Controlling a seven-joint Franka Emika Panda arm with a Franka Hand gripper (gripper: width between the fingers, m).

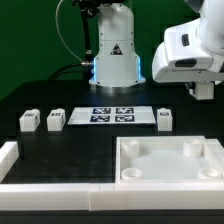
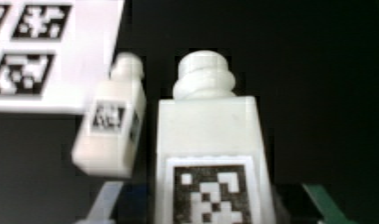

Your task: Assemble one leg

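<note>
My gripper hangs raised at the exterior view's right, above the table. In the wrist view my gripper is shut on a white leg. The leg's tag faces the camera and its rounded peg end points away from the gripper. One finger shows pale and the other dark green on either side of the leg. Three more legs lie on the black table: two at the exterior view's left and one at the right. That right one also shows in the wrist view, beside the held leg.
The marker board lies mid-table before the robot base and also shows in the wrist view. The large white tabletop with round corner sockets lies at the front right. A white rail runs along the front and left edges.
</note>
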